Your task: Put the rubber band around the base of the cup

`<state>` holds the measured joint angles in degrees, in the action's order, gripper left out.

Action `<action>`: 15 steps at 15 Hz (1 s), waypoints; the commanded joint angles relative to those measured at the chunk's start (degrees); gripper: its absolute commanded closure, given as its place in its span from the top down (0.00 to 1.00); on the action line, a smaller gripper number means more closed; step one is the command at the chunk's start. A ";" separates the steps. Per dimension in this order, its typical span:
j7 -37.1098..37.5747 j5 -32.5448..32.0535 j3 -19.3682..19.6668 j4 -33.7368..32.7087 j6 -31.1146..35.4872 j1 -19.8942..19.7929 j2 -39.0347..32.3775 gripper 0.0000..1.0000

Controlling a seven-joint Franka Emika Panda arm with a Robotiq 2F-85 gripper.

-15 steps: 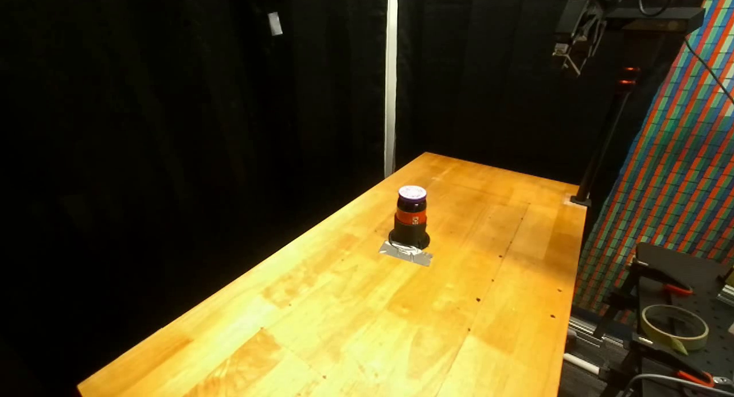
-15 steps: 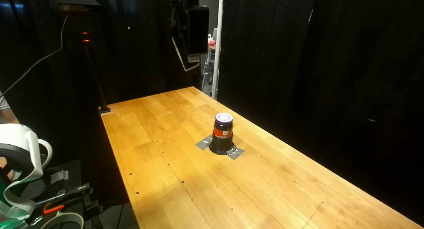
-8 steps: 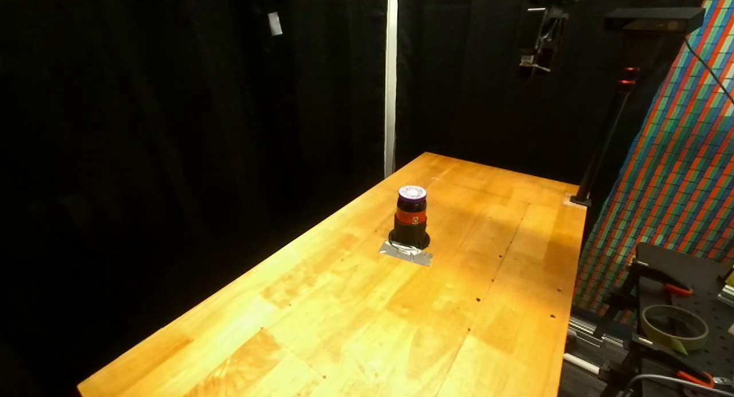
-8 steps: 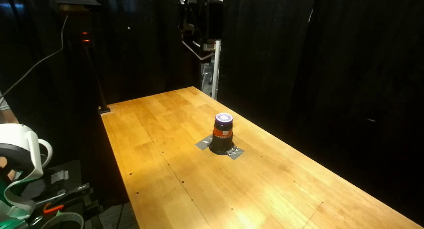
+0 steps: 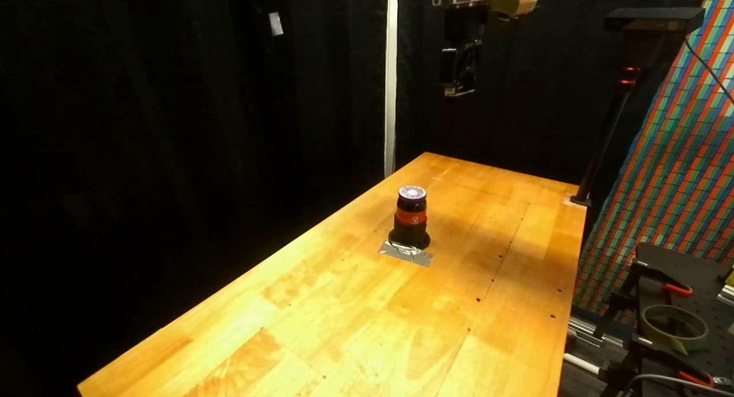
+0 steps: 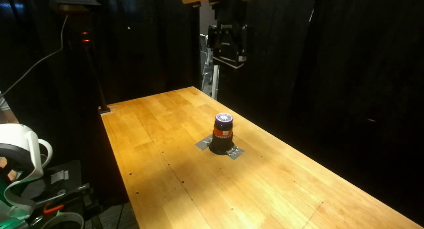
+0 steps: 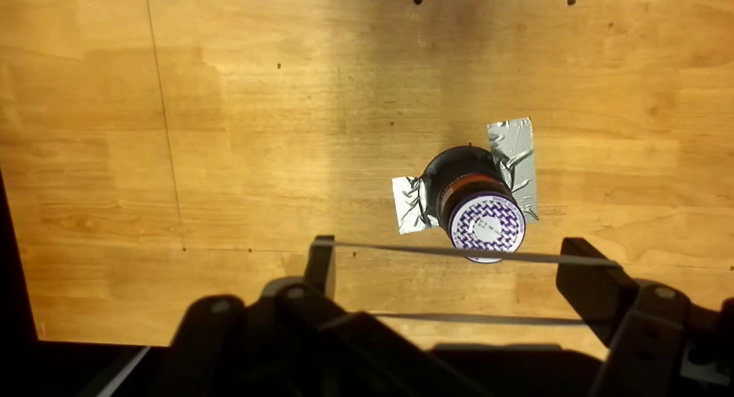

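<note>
The cup is a dark upright cylinder with an orange-red stripe and a white-purple lid; it stands on the table in both exterior views [image 5: 412, 217] [image 6: 222, 133]. In the wrist view its lid [image 7: 487, 225] shows. Its flared black base is taped down. My gripper [image 7: 459, 265] is open, with the pale rubber band [image 7: 401, 248] stretched around its two fingers in two strands. The near strand crosses the lid's edge in the wrist view. In both exterior views the gripper [image 5: 460, 87] [image 6: 228, 58] hangs well above the table, apart from the cup.
Silver tape strips [image 7: 513, 156] lie on both sides of the base on the wooden table [image 6: 159, 123]. A black post [image 5: 602, 139] with a camera rises at a table corner. A side cart with a tape roll [image 5: 675, 327] stands beside the table. Dark curtains surround it.
The arm has swung across, leftward in an exterior view and rightward in another, and the gripper has come lower, nearer above the cup. The band stays on the fingers. The cup has not moved.
</note>
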<state>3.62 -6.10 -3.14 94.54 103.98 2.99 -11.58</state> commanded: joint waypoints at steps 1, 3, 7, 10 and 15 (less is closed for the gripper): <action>-1.44 0.73 -0.16 -14.05 -2.69 1.05 -12.16 1.00; -1.67 2.22 -0.43 -18.04 -2.29 1.46 -16.46 1.00; -0.70 2.05 -0.11 -22.46 -0.38 2.68 -22.28 1.00; -1.02 2.30 -0.11 -24.04 0.92 2.88 -25.19 1.00; -1.25 4.16 -0.38 -24.46 2.56 2.58 -29.10 1.00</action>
<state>3.12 -3.61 -3.35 73.33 106.30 5.72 -37.40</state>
